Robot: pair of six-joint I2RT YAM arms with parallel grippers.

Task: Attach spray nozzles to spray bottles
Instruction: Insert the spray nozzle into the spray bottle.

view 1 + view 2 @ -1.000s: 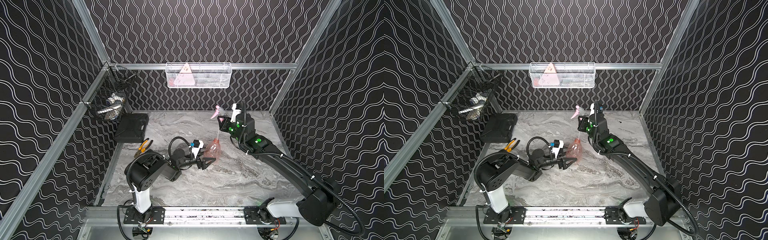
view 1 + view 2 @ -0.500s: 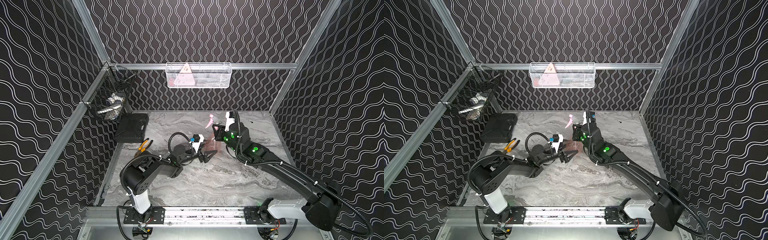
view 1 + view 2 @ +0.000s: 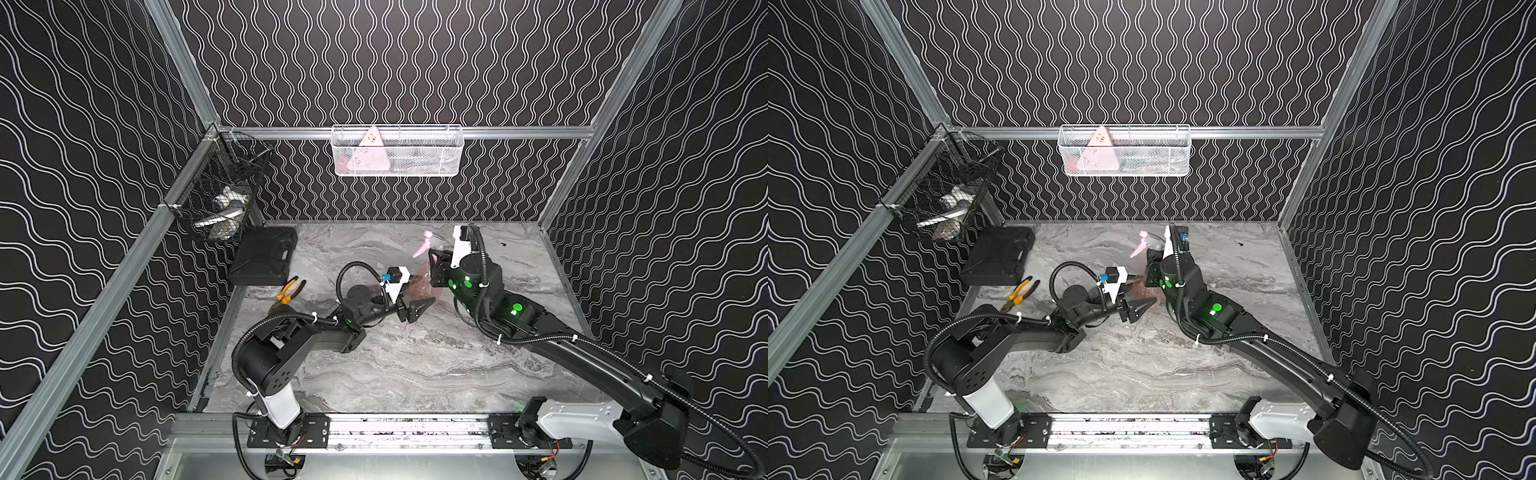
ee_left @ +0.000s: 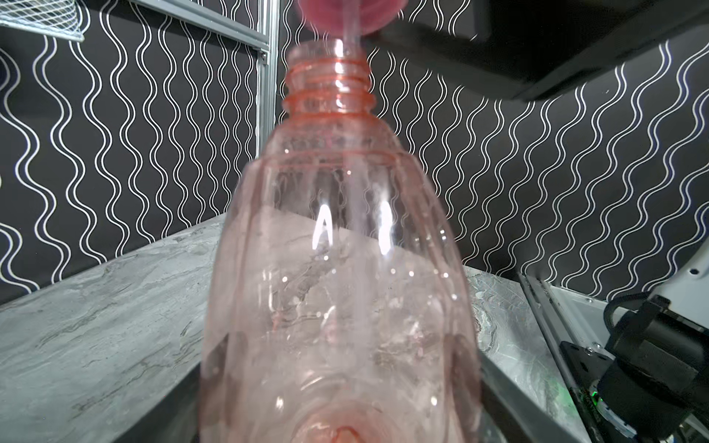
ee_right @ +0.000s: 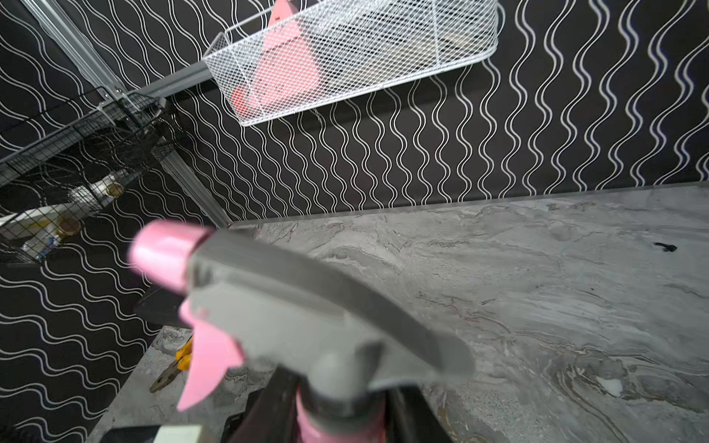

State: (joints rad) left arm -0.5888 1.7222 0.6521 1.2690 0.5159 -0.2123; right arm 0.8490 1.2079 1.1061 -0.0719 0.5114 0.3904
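In both top views the bottle (image 3: 422,286) (image 3: 1143,289) is near the middle of the counter (image 3: 415,365), between the left fingers (image 3: 415,309) (image 3: 1138,309). The nozzle (image 3: 426,245) (image 3: 1140,247) is above it at the right fingers (image 3: 435,259) (image 3: 1152,266), with its trigger pointing away from the right arm.

In the left wrist view the left fingers (image 4: 514,406) clamp the wide base of the bottle (image 4: 337,249) from both sides. The threaded neck is bare, the blurred collar of the nozzle (image 4: 345,11) sits just beyond the mouth, and the dip tube runs down inside the bottle.

In the right wrist view the right fingers (image 5: 276,399) pinch the pink collar of the nozzle (image 5: 299,307), which is held clear of the counter (image 5: 537,287).
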